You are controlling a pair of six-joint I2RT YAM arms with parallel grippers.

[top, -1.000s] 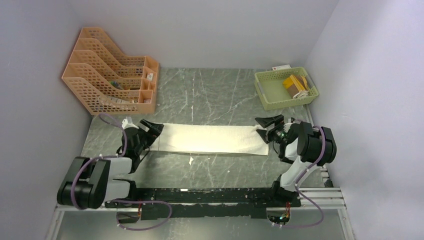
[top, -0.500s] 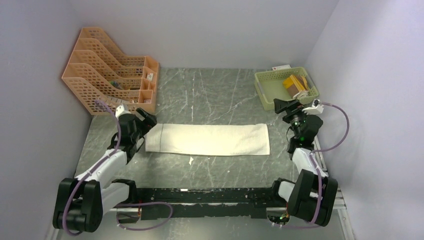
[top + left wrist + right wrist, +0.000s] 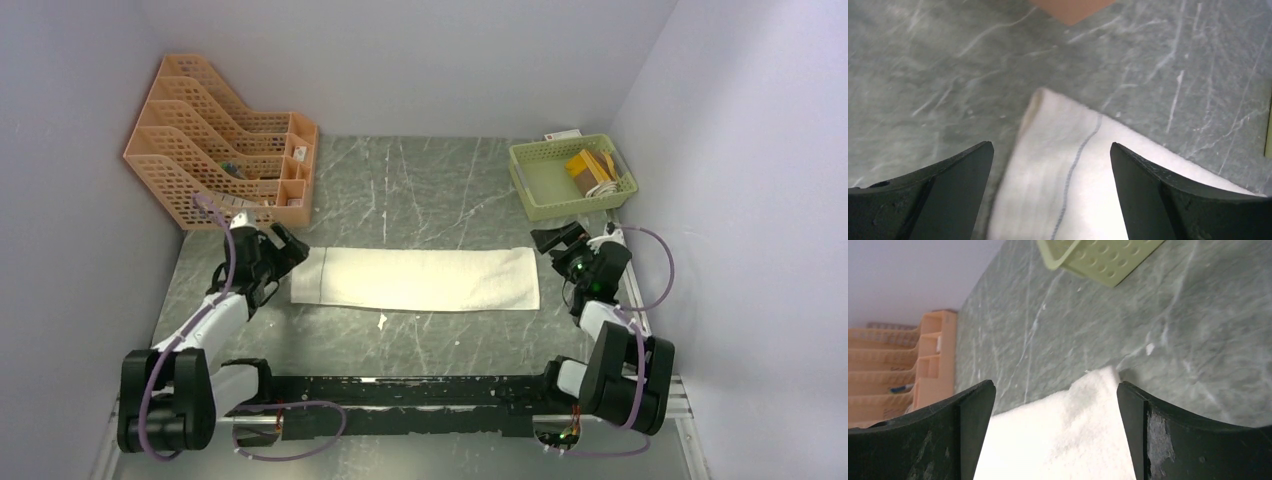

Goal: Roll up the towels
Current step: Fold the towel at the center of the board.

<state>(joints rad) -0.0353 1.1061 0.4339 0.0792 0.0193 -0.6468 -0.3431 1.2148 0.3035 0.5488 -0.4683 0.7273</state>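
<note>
The left gripper (image 3: 284, 252) is being held released, jaws wide, just off the 9 o'clock end of the cream-white towel (image 3: 415, 278). The right gripper (image 3: 553, 243) is likewise being held released just off the 3 o'clock end. One second ago both ends were being touched; both grippers are now being drawn clear, and the towel is being left flat and spread lengthwise on the counter (image 3: 430, 190). Spreading is judged complete, and rolling is not yet being started. Open counter is being offered at 12 and 6 o'clock of the towel. Room is being limited by the orange rack (image 3: 215, 140) at 10 o'clock and the green basket (image 3: 518, 178) at 1 o'clock, where a yellow-and-brown item (image 3: 588, 168) is being kept.
</note>
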